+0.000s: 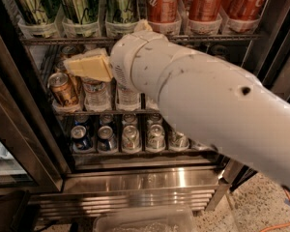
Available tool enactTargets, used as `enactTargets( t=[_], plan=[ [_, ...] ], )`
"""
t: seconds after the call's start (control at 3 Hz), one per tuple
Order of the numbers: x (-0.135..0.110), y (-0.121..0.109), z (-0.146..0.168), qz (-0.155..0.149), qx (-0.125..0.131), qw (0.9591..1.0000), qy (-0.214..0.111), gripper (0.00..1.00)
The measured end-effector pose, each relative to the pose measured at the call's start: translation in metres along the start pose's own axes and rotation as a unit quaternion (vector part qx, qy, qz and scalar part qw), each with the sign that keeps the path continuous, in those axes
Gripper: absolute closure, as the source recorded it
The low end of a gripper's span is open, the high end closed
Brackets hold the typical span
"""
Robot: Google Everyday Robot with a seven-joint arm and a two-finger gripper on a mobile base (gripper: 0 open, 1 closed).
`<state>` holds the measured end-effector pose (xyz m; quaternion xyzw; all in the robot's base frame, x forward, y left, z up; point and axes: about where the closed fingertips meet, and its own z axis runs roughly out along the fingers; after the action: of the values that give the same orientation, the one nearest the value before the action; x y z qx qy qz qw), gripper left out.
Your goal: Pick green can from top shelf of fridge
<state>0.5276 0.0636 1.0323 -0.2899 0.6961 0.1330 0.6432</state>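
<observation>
Three green cans stand in clear lane trays on the top shelf (135, 40) of the fridge (19, 124); the nearest green can (121, 4) is right above my wrist, another green can (79, 4) to its left. Red cola cans (162, 1) fill the shelf's right side. My white arm (208, 95) reaches in from the right. My gripper (89, 65), with cream-coloured fingers, points left just below the top shelf rail, in front of the middle rack. It holds nothing that I can see.
Gold-brown cans (63, 88) and water bottles (97, 94) stand on the middle rack. Several cans (130, 137) seen from above fill the bottom rack. The stainless steel base (140, 182) lies below. The dark door frame (280, 33) is at the right. A clear tub (145, 221) sits on the floor.
</observation>
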Motion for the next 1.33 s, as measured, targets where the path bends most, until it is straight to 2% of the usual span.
enactTargets(
  t=[0.33,0.67,1.0,1.33],
  plan=[
    [-0.011,-0.027,-0.023,-0.016,0.065,0.9972,-0.034,0.00],
    [-0.011,-0.027,-0.023,-0.016,0.065,0.9972,-0.034,0.00],
    [-0.020,-0.025,-0.019,-0.013,0.070,0.9962,-0.051,0.00],
    [-0.034,-0.018,-0.002,-0.017,0.068,0.9942,-0.082,0.00]
  ],
)
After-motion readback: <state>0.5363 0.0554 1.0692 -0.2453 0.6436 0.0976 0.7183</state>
